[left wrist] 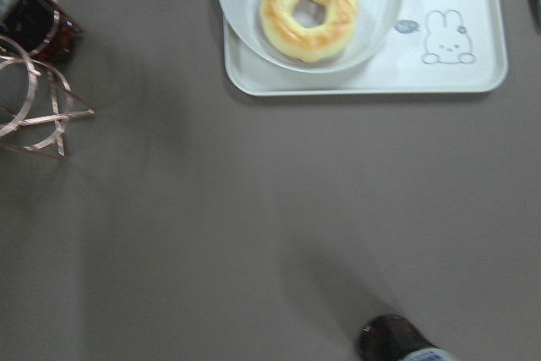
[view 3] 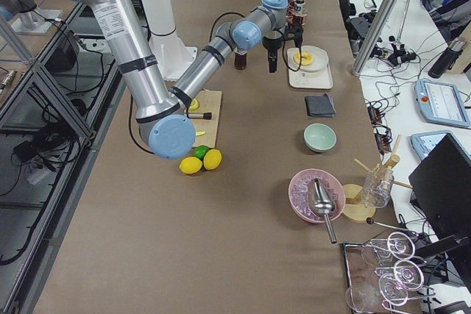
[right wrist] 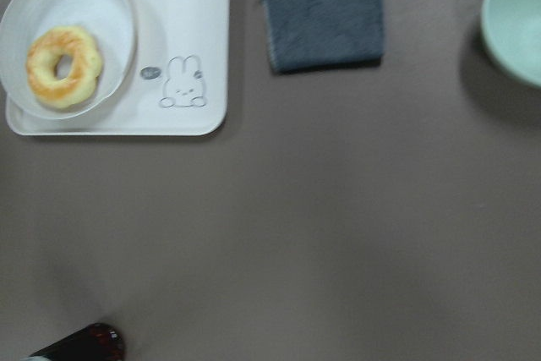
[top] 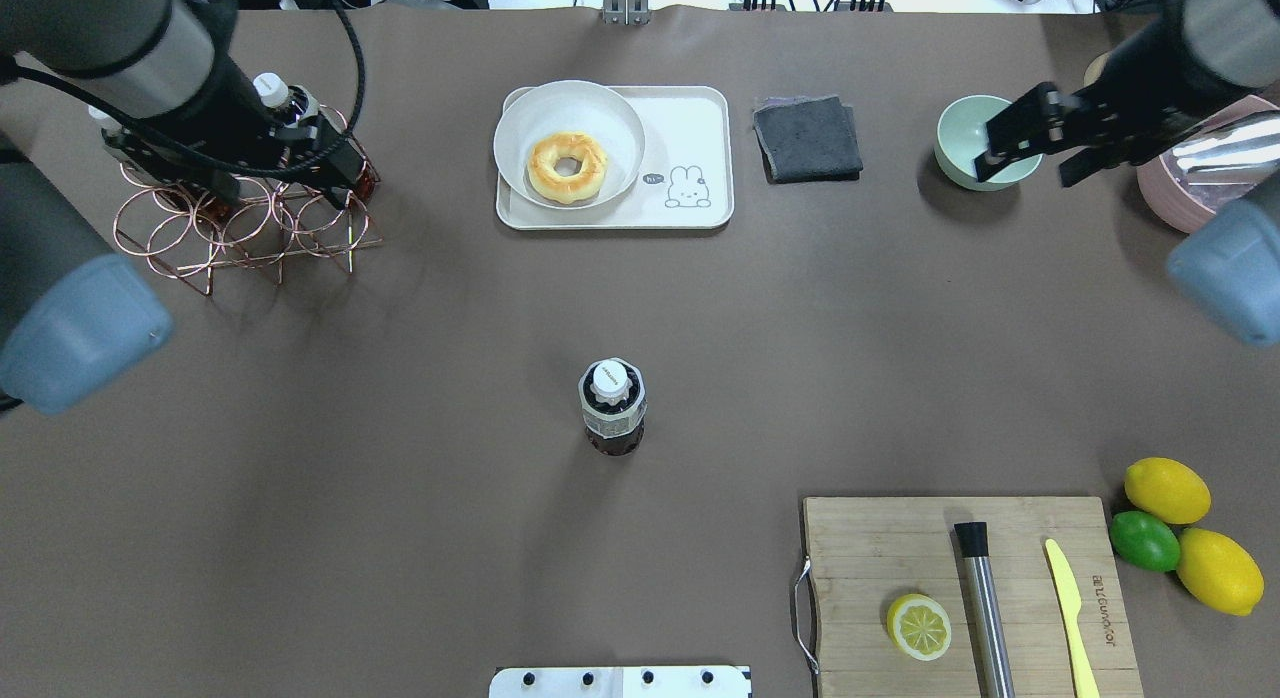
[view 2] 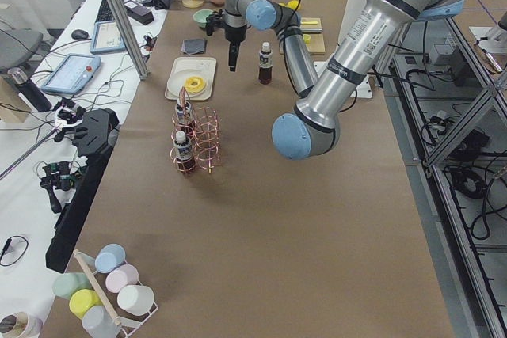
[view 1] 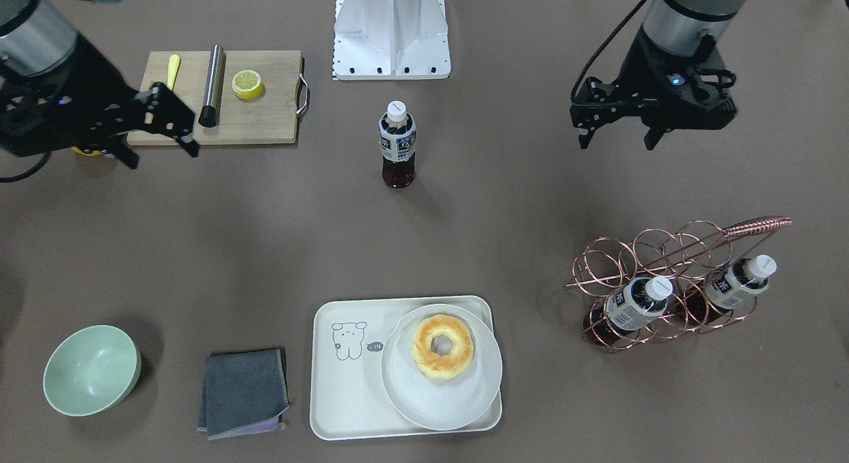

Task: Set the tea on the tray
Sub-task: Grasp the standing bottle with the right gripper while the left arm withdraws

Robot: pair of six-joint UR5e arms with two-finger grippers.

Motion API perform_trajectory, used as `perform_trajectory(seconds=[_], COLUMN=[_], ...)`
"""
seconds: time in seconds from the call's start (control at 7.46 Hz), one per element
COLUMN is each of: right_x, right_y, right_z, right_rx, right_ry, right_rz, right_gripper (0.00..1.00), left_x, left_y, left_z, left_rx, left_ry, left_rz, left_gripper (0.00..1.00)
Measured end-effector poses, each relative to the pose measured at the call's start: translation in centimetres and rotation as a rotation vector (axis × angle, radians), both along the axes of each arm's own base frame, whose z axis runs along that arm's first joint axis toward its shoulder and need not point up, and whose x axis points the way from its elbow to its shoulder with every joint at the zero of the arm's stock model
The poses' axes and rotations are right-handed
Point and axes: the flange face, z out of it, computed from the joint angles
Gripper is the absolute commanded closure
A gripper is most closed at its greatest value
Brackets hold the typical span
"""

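One tea bottle stands upright alone at mid-table, also in the overhead view. Two like bottles stand in a copper wire rack. The cream tray with the drawn animal holds a white plate with a doughnut; its other half is bare. My left gripper hangs open and empty above the table, near the rack. My right gripper is open and empty high above the table. Both are far from the standing bottle.
A wooden cutting board carries a lemon half, a metal rod and a yellow knife. A green bowl and a grey cloth lie beside the tray. Lemons and a lime lie beside the board.
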Motion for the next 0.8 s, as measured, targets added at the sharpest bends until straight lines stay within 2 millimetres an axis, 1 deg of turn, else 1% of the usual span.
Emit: perform_trajectory(seconds=[0.13, 0.27, 0.4, 0.54, 0.67, 0.8], right_x=[-5.5, -10.5, -14.0, -16.9, -20.0, -22.3], right_y=[2.4, 5.1, 7.4, 9.6, 11.7, 13.1], right_z=[-3.4, -6.9, -10.1, -12.4, -14.2, -15.4], right_rx=[-0.026, -0.051, -0.073, -0.077, -0.074, -0.085], right_ry=[-0.005, -0.008, 0.002, 0.021, 0.038, 0.047], right_rz=[0.022, 0.034, 0.030, 0.033, 0.042, 0.058], right_gripper=[0.11, 0.11, 0.11, 0.11, 0.15, 0.17], left_x=[-2.5, -4.9, -6.4, -7.3, -7.6, -7.8], left_y=[-0.8, -1.5, -1.9, -2.3, -2.5, -2.5], left_z=[2.1, 3.9, 5.2, 6.0, 6.4, 6.7], left_rx=[-0.002, -0.004, -0.003, -0.001, -0.002, -0.001], left_ry=[-0.003, -0.001, -0.001, -0.003, -0.006, -0.007], left_rz=[0.015, 0.028, 0.039, 0.046, 0.049, 0.051], left_gripper=[0.04, 0.04, 0.04, 0.04, 0.04, 0.04])
